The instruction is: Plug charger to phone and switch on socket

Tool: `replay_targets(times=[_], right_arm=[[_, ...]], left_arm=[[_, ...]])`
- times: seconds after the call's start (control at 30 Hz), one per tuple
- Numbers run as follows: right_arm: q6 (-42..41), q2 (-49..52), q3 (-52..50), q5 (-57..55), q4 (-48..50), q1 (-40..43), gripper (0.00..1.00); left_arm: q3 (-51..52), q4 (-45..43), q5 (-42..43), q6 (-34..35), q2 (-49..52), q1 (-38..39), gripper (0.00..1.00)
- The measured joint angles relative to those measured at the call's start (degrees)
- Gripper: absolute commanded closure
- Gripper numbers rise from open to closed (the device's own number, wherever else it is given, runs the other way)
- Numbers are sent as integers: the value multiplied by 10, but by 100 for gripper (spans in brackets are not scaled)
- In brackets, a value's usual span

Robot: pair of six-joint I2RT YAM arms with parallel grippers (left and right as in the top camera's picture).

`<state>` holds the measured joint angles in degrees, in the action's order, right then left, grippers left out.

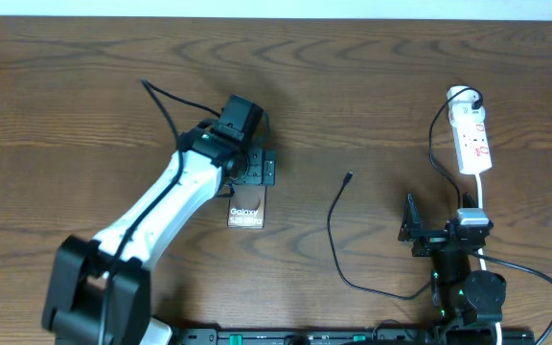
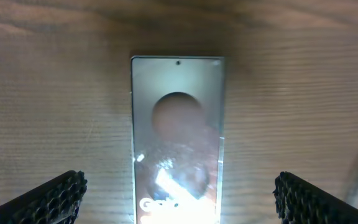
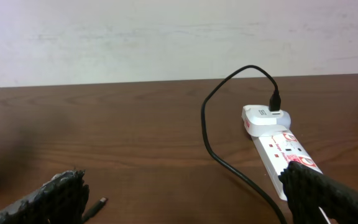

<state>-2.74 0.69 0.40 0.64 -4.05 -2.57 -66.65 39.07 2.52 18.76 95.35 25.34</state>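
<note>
From overhead, the left arm is reaching from its base out over the table. The left pincer is pointing down over the far end of the phone, whose lettered end is showing just below it. The right arm is sitting folded by its base. The charger is curving just in front of the right pincer, and the socket is lying beyond it.

In the left wrist view, the fingers are standing wide apart. The bronze phone is lying flat between them, touching neither, with glare washing its face.

In the right wrist view, the fingers are spread wide and gripping nothing. The connector tip is lying beside one finger. The white socket is lying ahead near the other, with the cable plugged in at its far end.
</note>
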Motion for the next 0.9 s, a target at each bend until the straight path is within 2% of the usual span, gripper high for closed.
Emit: replay_targets(times=[0.3, 0.9], right_arm=[[0, 0, 0, 0, 0, 0, 1], [0, 0, 0, 0, 0, 0, 1]], left_arm=[[0, -8, -12, -1, 92, 0, 2], [16, -39, -10, 17, 97, 0, 2]])
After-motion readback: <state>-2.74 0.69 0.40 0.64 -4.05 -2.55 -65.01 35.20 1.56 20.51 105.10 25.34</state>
